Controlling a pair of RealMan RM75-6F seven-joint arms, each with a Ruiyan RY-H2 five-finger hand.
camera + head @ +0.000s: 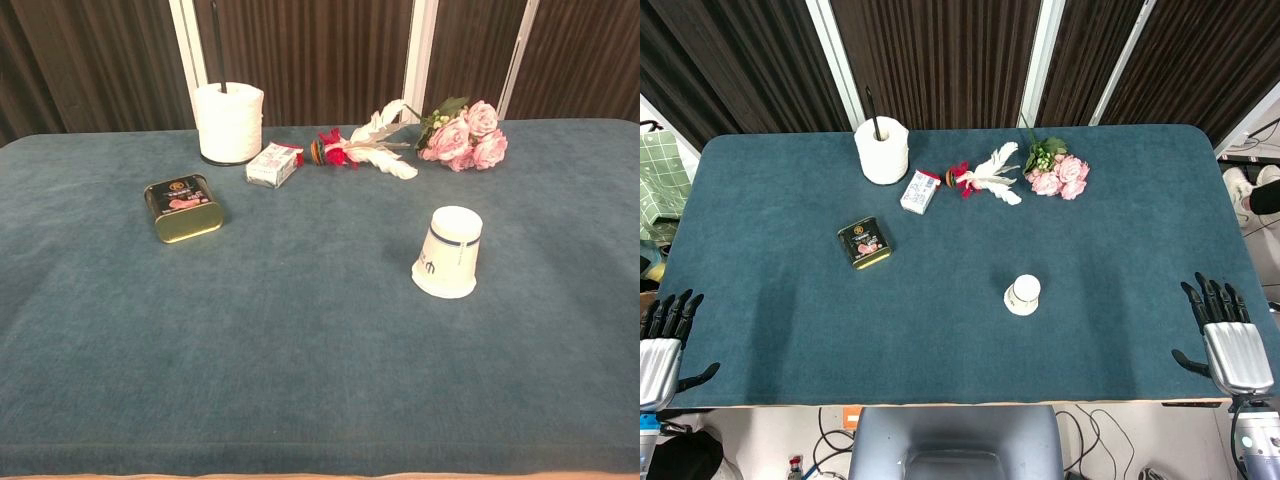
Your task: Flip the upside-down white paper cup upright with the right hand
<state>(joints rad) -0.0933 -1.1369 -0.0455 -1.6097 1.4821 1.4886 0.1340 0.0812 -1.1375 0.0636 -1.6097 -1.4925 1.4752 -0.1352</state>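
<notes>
The white paper cup [1022,294] stands upside down on the blue table, its wide rim on the cloth and its flat base up; the chest view shows the cup [447,252] with a dark band and print on its side. My right hand [1228,338] is held well above the table's near right corner, fingers spread, holding nothing, well to the right of the cup. At the near left corner my left hand [662,340] is held up the same way, empty. Neither hand shows in the chest view.
A paper towel roll [881,150] on a holder stands at the back. Near it lie a small white box [920,191], a feather toy [985,177] and pink flowers [1058,173]. A dark tin [864,243] lies left of centre. A grey chair back [955,440] is below the front edge.
</notes>
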